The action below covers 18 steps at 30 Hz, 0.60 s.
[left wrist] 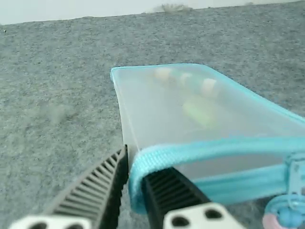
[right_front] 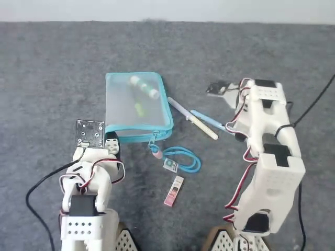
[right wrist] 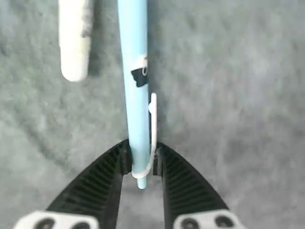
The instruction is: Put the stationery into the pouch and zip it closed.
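Two robot claws over a grey bench (right_front: 52, 63), each gripping something.
The left claw (left wrist: 136, 191) is clamped on a turquoise corner edge of the pouch (right_front: 137, 104), which lies flat with a few items inside. The right claw (right wrist: 140, 164) is pinched tight on the clip end of a blue pen (right wrist: 135, 71), beside a pale pen (right wrist: 75, 43) near the pouch.

Grey, carpet-textured table (right_front: 52, 68). Centre of frame: translucent pouch (right_front: 120, 112) with teal trim, lying flat. Right of it: pale pen (right_front: 192, 118) and blue pen (right_front: 208, 120), side by side, angled down-right. Below pouch: blue lanyard loop (right_front: 184, 159) with small tag. Lower centre: pink-and-white packet (right_front: 174, 191), apart from the rest.
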Motion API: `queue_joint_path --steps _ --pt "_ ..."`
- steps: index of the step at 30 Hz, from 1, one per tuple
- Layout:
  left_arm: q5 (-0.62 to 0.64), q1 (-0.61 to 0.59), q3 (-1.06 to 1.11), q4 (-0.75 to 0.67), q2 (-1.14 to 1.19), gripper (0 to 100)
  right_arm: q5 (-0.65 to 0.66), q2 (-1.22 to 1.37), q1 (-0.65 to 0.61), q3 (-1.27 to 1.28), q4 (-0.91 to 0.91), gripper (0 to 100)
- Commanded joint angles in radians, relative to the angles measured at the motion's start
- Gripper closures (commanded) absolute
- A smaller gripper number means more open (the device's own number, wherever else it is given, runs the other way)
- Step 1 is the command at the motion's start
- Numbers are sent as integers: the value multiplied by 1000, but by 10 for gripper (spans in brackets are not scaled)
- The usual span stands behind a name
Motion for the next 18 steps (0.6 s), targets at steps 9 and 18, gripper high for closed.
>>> queue_joint_path --steps 9,18 --pt "14 -2 -18 -28 -14 991 -262 -306 21 -265 444 991" --pt "14 -2 -18 -31 -11 991 -354 -728 -191 103 444 991"
